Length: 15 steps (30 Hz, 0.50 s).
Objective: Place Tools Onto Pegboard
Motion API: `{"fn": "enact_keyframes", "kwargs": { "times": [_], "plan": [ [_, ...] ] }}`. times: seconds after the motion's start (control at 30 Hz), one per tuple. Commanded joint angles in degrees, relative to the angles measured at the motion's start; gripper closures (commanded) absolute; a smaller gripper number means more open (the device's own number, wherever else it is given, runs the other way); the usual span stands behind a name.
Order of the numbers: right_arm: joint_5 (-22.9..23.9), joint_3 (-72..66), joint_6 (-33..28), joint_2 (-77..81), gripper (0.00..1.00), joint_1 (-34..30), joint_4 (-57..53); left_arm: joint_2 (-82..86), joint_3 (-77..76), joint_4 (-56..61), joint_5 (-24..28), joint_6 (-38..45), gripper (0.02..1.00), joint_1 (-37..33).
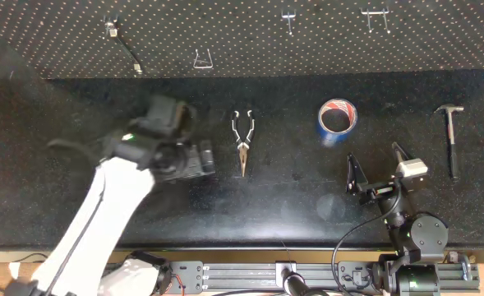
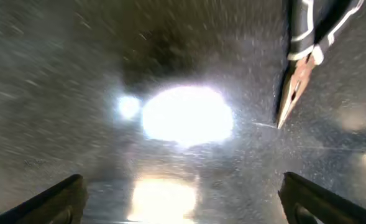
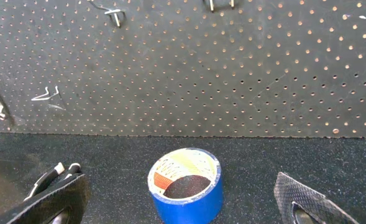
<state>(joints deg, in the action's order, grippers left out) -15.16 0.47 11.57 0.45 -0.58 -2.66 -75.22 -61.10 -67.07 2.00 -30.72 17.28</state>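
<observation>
From above, the perforated dark pegboard [image 1: 250, 37] runs along the 12 o'clock edge of the black bench [image 1: 291, 214], with a few bare metal hooks [image 1: 288, 16] on it. Near the middle of the bench lie slim needle-nose pliers [image 1: 242, 141] with black-and-white handles, tip towards 6 o'clock. At their 3 o'clock, well apart, stands a roll of blue tape [image 1: 338, 119] on its flat side. Farther towards 3 o'clock lies a dark-handled hammer [image 1: 451, 140], its head towards 12 o'clock. The left end effector [image 1: 194, 160], on its white arm, sits just at 9 o'clock of the pliers. The right end effector [image 1: 375, 160] sits at about 5 o'clock of the tape, its fingers parted and holding nothing.

From the left wrist, the two dark fingers [image 2: 58, 202] stand wide apart with nothing between them, over a bright glare on the bench. The pliers' tip shows beyond the gap, off to one side and not touched.

From the right wrist, the fingers [image 3: 307, 199] are spread wide and empty. The roll of blue tape stands on the bench just beyond the gap between them, the pegboard rises behind it, and the pliers' handle ends show farther off.
</observation>
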Motion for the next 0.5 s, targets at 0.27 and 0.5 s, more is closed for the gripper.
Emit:
{"fn": "enact_keyframes", "kwargs": {
  "times": [0.27,0.5],
  "plan": [
    [-0.55,-0.24,0.61,-0.39,0.025,0.35,-0.13,-38.82,-29.27,3.02,-2.05,-6.54,0.02,12.68],
    [-0.55,-0.24,0.61,-0.39,0.025,0.35,-0.13,-43.45,-30.42,4.98,-4.04,-6.49,0.02,11.17]
  ]
}}
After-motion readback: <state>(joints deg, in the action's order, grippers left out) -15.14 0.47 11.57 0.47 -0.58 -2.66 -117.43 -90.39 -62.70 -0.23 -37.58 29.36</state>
